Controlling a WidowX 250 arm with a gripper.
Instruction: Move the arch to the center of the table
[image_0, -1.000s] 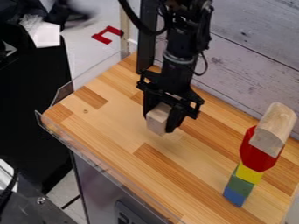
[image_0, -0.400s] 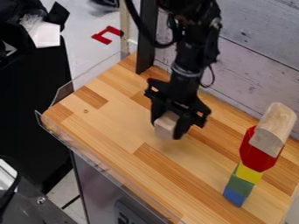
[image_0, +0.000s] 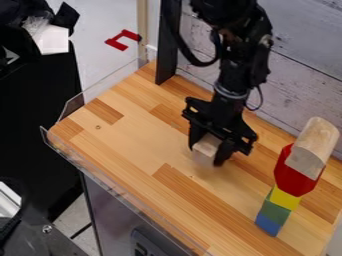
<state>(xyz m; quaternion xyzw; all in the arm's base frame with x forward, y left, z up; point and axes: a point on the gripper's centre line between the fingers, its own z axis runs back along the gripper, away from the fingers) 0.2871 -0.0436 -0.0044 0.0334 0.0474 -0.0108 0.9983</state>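
Block in the gripper, table's middle in play

Far left, a white sheet (image_0: 51, 40) up against dark material, nothing legible on it. Next along, a red angular mark (image_0: 123, 40) on the floor; whether it's lettering, I can't tell. Here's the table (image_0: 123, 145), clear guard (image_0: 103, 182) along its near edge, presumably there to stop blocks rolling off. Below it, some print (image_0: 145, 244), partly cut off.

Now the main event! A pale block (image_0: 206, 148), most likely our arch, sits around the table's middle, a touch to the far side. The gripper (image_0: 208, 151) has it clamped, a finger on either flank: a sensible side grip, leaving the underside free for setting down. The lower end is blurred, so contact with the wood is anyone's guess. A small shift to centre, then a gentle release, looks the call.

And out right, the stack: blue (image_0: 269, 225), green (image_0: 275, 209), yellow (image_0: 285, 198), broad red (image_0: 292, 175), rounded wood piece (image_0: 314, 142) on top. Top-heavy, so well worth a wide berth!
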